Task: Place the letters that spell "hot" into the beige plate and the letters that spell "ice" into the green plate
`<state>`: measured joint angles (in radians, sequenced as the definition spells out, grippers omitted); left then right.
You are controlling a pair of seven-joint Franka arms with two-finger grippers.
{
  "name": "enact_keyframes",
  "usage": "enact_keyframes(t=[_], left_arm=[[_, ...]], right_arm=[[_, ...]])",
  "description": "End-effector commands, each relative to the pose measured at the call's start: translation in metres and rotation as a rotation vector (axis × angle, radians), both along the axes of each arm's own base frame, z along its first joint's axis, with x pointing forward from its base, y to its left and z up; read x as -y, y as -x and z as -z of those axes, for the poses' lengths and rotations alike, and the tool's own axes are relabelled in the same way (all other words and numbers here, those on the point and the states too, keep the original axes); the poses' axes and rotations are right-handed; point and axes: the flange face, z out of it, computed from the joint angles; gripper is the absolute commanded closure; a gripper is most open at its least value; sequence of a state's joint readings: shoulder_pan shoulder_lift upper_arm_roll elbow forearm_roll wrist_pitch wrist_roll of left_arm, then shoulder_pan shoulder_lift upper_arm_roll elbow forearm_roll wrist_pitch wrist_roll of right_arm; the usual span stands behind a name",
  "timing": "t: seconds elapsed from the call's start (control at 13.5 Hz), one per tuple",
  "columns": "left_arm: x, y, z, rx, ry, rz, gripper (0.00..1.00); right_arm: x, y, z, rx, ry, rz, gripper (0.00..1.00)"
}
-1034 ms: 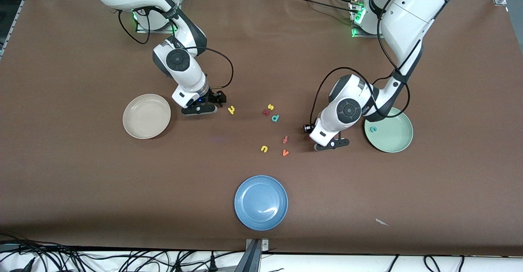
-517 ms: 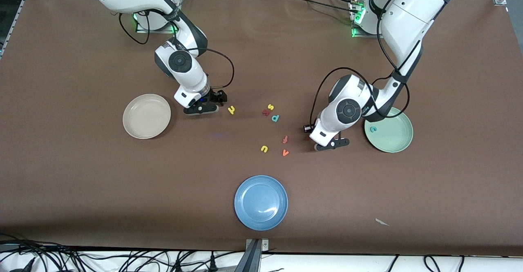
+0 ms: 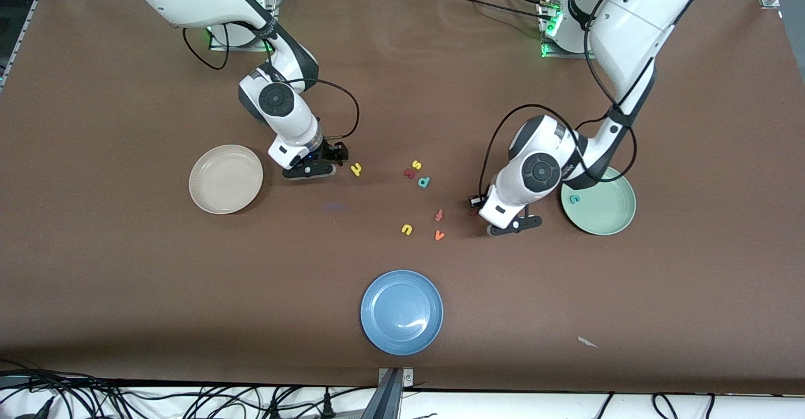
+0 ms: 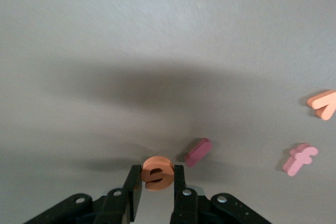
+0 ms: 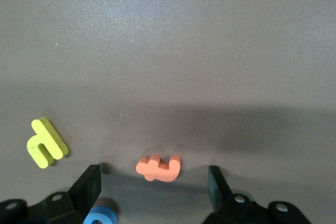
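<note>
My left gripper (image 4: 156, 171) is shut on the orange "e" (image 4: 157, 164), low over the table beside the green plate (image 3: 613, 217). The teal "c" (image 3: 573, 199) lies in that plate. The dark red "i" (image 4: 198, 151) lies on the table just past the "e". My right gripper (image 5: 155, 177) is open and low, with the orange "t" (image 5: 159, 168) lying flat between its fingers. The yellow "h" (image 5: 46, 142) and the blue "o" (image 5: 100, 217) lie just outside one finger. The beige plate (image 3: 226, 178) holds nothing and lies beside the right gripper (image 3: 308, 168).
A blue plate (image 3: 402, 311) sits near the front edge. Between the arms lie a yellow "s" (image 3: 416, 165), a teal "p" (image 3: 424, 182), a pink "f" (image 3: 439, 214), a yellow "u" (image 3: 407, 229) and an orange "v" (image 3: 439, 235).
The left hand has shifted slightly toward the green plate. The right hand has edged a little farther from the front camera. No letter on the table has moved.
</note>
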<state>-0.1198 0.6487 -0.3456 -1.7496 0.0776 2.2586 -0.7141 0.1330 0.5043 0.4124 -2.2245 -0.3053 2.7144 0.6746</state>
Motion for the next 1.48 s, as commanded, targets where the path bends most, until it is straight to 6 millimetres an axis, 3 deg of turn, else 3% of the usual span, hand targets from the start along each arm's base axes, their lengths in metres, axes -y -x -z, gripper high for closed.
enact_keyframes(t=[0.0,0.15,0.3,0.44,0.59,0.66,0.89,0.96,1.18,1.26,1.33,1.4], left_arm=[[-0.038,-0.012,-0.077,-0.008,-0.060,0.057,0.80],[-0.086,-0.017,-0.109,-0.066,-0.076,0.114,0.80],[-0.139,-0.017,-0.125,-0.130,-0.075,0.179,0.79],[-0.195,-0.016,-0.119,-0.194,-0.056,0.240,0.79],[-0.242,-0.017,-0.102,-0.222,-0.022,0.255,0.79],[-0.267,-0.017,-0.088,-0.242,-0.012,0.264,0.79],[-0.289,-0.013,-0.032,-0.303,-0.053,0.312,0.79],[-0.293,-0.013,-0.023,-0.297,-0.046,0.304,0.77],[-0.290,-0.012,0.005,-0.295,-0.029,0.301,0.68],[-0.291,-0.013,0.005,-0.292,-0.028,0.299,0.53],[-0.291,-0.013,0.002,-0.290,-0.032,0.298,0.15],[-0.291,-0.016,-0.008,-0.281,-0.038,0.297,0.00]], right_arm=[[0.000,0.002,0.003,0.014,-0.004,0.006,0.26],[-0.001,0.003,0.003,0.015,-0.001,-0.002,0.36],[0.000,0.002,0.003,0.018,0.002,-0.006,0.45],[0.000,0.002,0.003,0.017,0.004,-0.009,0.53],[0.001,0.002,0.002,0.018,0.005,-0.009,0.55],[0.000,0.002,0.002,0.018,0.005,-0.011,0.61],[0.001,0.002,0.001,0.021,0.006,-0.011,0.85],[0.001,0.001,0.000,0.021,0.007,-0.012,0.91],[0.010,-0.006,-0.017,0.034,0.057,-0.030,0.91],[0.014,-0.009,-0.030,0.031,0.091,-0.051,0.91],[0.019,-0.013,-0.044,0.035,0.119,-0.083,0.91],[0.027,-0.020,-0.058,0.043,0.143,-0.106,0.91]])
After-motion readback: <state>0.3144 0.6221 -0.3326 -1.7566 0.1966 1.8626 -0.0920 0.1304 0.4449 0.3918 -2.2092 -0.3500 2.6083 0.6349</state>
